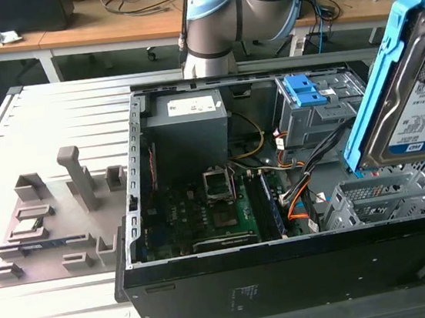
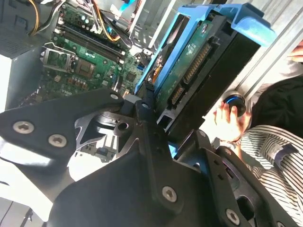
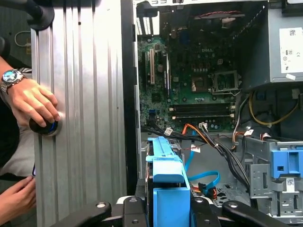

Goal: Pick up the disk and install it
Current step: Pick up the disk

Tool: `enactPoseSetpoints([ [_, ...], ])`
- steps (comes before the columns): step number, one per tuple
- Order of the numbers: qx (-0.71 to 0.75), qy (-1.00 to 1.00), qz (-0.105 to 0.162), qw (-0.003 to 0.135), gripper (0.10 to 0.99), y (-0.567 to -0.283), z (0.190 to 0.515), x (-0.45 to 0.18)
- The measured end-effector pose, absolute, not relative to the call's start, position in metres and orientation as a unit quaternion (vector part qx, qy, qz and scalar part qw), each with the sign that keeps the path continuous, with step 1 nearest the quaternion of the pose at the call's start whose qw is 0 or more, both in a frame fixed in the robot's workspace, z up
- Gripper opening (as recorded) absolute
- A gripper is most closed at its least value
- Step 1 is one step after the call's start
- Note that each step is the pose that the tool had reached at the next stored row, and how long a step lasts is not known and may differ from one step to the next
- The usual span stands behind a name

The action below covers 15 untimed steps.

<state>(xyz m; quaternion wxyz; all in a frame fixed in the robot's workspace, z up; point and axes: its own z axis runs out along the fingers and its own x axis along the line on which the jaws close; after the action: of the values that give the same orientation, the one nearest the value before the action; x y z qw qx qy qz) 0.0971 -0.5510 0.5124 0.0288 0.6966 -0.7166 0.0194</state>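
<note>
The disk [image 1: 417, 107] is a silver hard drive with a white-and-blue label in a blue carrier frame. It hangs tilted in the air at the exterior view's right, above the open computer case [image 1: 288, 270]. My gripper [image 3: 168, 210] is shut on it: in the first wrist view the blue carrier [image 3: 165, 189] stands edge-on between the black fingers [image 3: 135, 208]. The second wrist view shows the disk [image 2: 199, 71] clamped in my gripper [image 2: 158, 125], its connector side showing. Below it lies the grey drive cage [image 1: 380, 196] at the case's near right corner.
Inside the case are the green motherboard [image 1: 204, 214], a grey power supply [image 1: 190, 131], loose cables [image 3: 208, 142] and a blue bracket on a grey metal cage [image 1: 306, 97]. A grey fixture plate [image 1: 49, 218] lies left of the case. A person's hand [image 3: 31, 101] rests on a knob [image 3: 45, 126].
</note>
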Motion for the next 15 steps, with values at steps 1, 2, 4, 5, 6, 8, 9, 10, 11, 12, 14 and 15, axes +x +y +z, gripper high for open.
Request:
enactPoseSetpoints([
  [1, 0.697, -0.717, 0.020, 0.029, 0.365, -0.551, 0.510, 0.100],
  [2, 0.697, -0.717, 0.020, 0.029, 0.365, -0.551, 0.509, 0.105],
  [4, 0.697, -0.717, 0.020, 0.030, 0.365, -0.549, 0.508, 0.114],
  [5, 0.696, -0.717, 0.020, 0.030, 0.365, -0.549, 0.508, 0.116],
  [6, 0.696, -0.717, 0.020, 0.030, 0.365, -0.548, 0.508, 0.119],
  [8, 0.696, -0.717, 0.020, 0.030, 0.365, -0.546, 0.507, 0.130],
  [9, 0.696, -0.717, 0.021, 0.030, 0.365, -0.545, 0.507, 0.134],
  [10, 0.696, -0.717, 0.021, 0.031, 0.365, -0.545, 0.507, 0.136],
  [11, 0.696, -0.717, 0.021, 0.031, 0.365, -0.545, 0.506, 0.137],
  [12, 0.696, -0.717, 0.022, 0.032, 0.365, -0.544, 0.506, 0.140],
  [14, 0.696, -0.717, 0.023, 0.032, 0.365, -0.544, 0.505, 0.142],
  [15, 0.696, -0.717, 0.023, 0.033, 0.365, -0.544, 0.504, 0.143],
])
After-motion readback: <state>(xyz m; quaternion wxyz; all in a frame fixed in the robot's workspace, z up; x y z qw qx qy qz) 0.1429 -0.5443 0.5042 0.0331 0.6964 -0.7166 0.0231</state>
